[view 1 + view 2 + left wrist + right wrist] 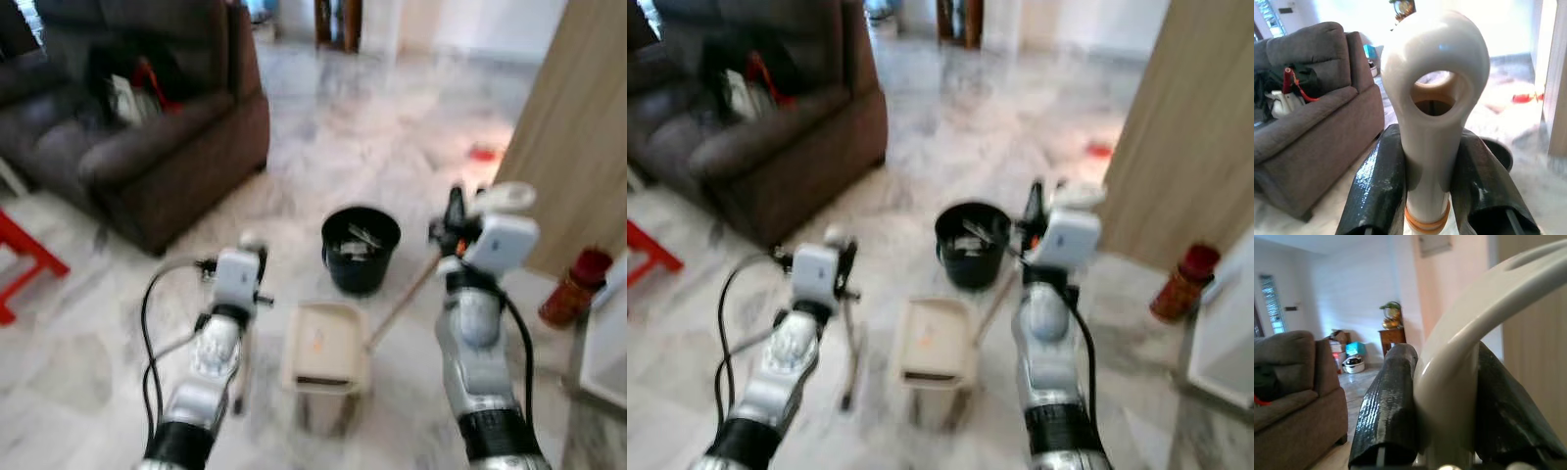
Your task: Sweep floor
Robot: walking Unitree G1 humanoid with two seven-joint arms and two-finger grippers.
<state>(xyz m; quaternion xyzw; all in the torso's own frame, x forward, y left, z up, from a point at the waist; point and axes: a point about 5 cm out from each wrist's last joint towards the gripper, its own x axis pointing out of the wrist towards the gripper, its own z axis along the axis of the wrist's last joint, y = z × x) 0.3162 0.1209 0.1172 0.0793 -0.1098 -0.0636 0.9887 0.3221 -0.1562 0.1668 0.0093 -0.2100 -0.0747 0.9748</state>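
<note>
While the left gripper [1432, 196] pinches a white handle [1437, 98] and the right gripper [1444, 416] clamps a second handle [1484, 318], a beige dustpan [323, 348] sits on the marble floor [88, 333] between the arms, near a black bin [360, 247]. Sweeping seems almost finished; emptying probably remains.

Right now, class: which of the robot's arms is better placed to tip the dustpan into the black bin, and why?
Right. The right gripper grips a handle whose stick runs down to the dustpan, just before the black bin. The left gripper clamps the other handle, probably the broom's.
</note>
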